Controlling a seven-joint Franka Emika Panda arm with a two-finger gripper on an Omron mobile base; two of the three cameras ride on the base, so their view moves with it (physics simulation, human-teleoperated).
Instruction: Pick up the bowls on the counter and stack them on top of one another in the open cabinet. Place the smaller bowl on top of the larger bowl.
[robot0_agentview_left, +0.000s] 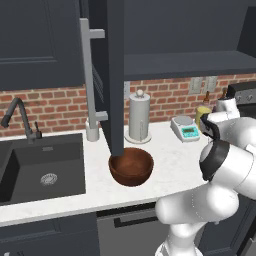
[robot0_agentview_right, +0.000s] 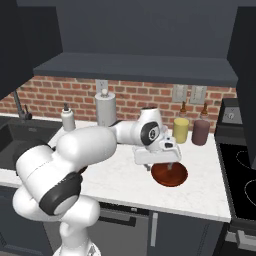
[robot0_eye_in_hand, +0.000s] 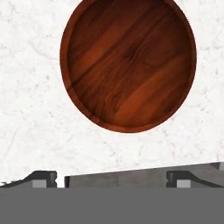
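The gripper (robot0_agentview_right: 169, 165) hangs just above the smaller bowl (robot0_agentview_right: 170, 174), jaws spread wide with nothing between them; in the hand view that bowl (robot0_eye_in_hand: 128, 63) sits on the counter (robot0_eye_in_hand: 30, 109) straight ahead of the fingertips (robot0_eye_in_hand: 43, 178), untouched. The larger bowl (robot0_agentview_left: 131, 165) rests on the counter well off to the gripper's left, under the open cabinet (robot0_agentview_left: 185, 65). Beyond the gripper stand a yellow canister (robot0_agentview_right: 180, 130) and a dark red canister (robot0_agentview_right: 200, 132); no lettering on them can be read.
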